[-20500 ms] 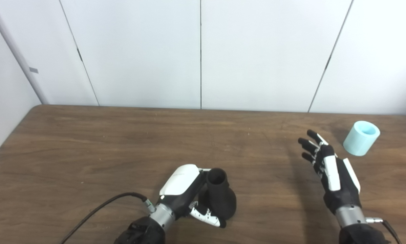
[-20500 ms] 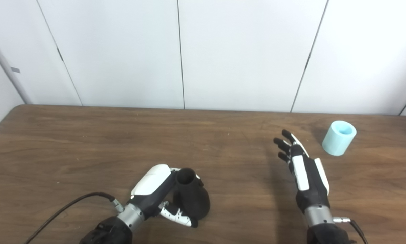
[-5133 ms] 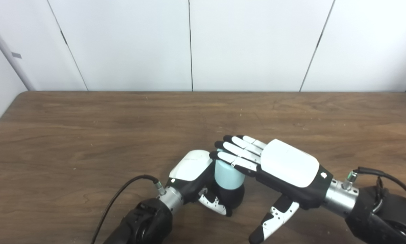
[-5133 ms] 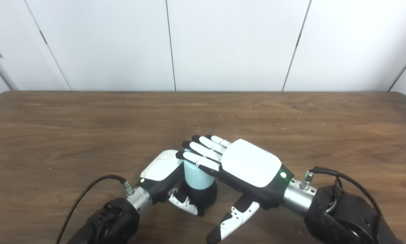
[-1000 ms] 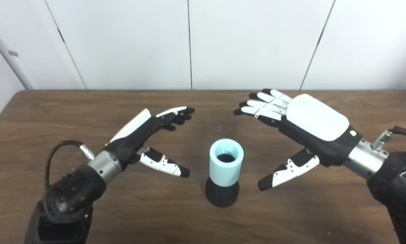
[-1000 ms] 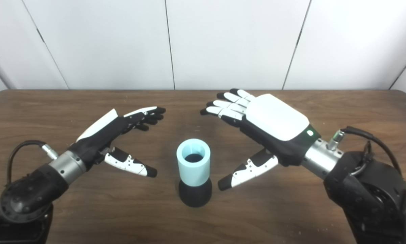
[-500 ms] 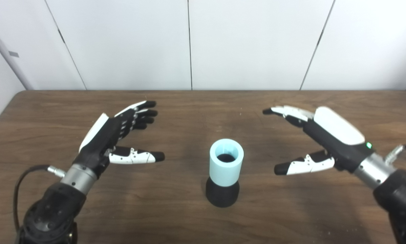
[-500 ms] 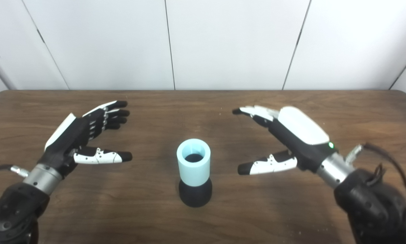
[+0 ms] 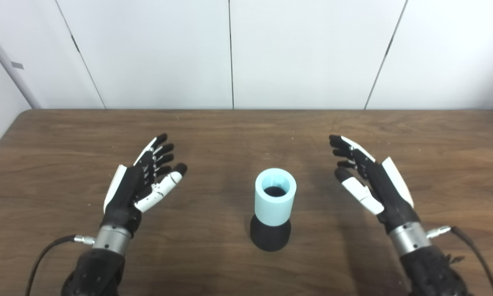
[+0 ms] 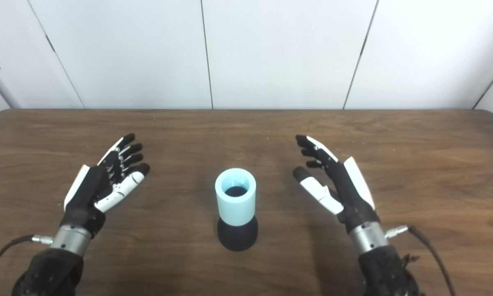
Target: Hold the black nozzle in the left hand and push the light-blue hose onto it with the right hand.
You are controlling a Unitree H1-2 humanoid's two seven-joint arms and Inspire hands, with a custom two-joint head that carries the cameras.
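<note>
The left hand (image 9: 137, 187) and right hand (image 9: 373, 185), fingers spread and empty, flank the upright light-blue cylindrical hose (image 9: 275, 196) seated on the black flared nozzle (image 9: 270, 237) on the brown wooden table (image 9: 65, 135).

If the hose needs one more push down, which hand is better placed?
Right, marginally. Both the left hand and right hand are open and clear of the light-blue hose, which sits upright on the black nozzle. The right one looks slightly nearer, and pushing is its job.

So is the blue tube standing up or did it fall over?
Standing up. The light-blue hose sits upright on the black nozzle, its round opening facing up, and neither hand touches it.
</note>
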